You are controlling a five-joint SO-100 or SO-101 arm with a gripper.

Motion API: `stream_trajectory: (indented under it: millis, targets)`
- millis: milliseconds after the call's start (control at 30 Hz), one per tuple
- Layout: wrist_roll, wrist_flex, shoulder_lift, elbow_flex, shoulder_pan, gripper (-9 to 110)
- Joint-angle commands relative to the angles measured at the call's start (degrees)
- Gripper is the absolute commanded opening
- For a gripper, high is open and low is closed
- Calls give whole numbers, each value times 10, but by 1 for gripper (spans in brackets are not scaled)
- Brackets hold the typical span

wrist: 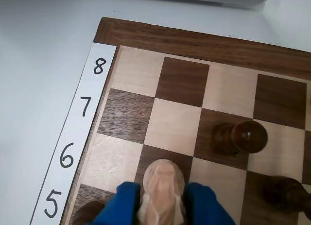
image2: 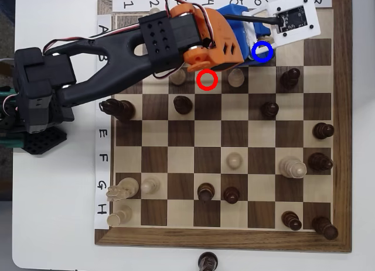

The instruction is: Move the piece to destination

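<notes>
So I'm holding the piece (wrist: 162,188) right now, my gripper (wrist: 162,205) is clamping it between the two blue fingers (wrist: 119,205), one on each side, and the round cream base is showing at the bottom middle of the wrist view. That part of the job is looking done, as far as I can judge.

What's left is the drop. In the overhead view the blue ring (image2: 262,52) is peeking out just past the front of my gripper body, right beside the white camera mount (image2: 293,19), so I'm guessing I'm pretty much at the destination. The red ring (image2: 207,79) is sitting just behind my gripper with nothing on it. Still to do: letting go, backing off.

Stuff I can't make out:
- the ring isn't showing in the wrist view at all, so I can't tell which square is under the piece
- from above, my own arm is covering part of the piece and fingers
- a dark pawn (wrist: 241,137) is standing ahead and to the right of my gripper in the wrist view, near but apart
</notes>
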Motion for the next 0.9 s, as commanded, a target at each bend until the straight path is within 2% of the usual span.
stream_trajectory:
  millis: [0, 367, 867]
  targets:
    - [265, -37, 122, -4, -2, 21]
    - [258, -49, 154, -21, -7, 25]
    - [181, 34, 259, -147, -28, 23]
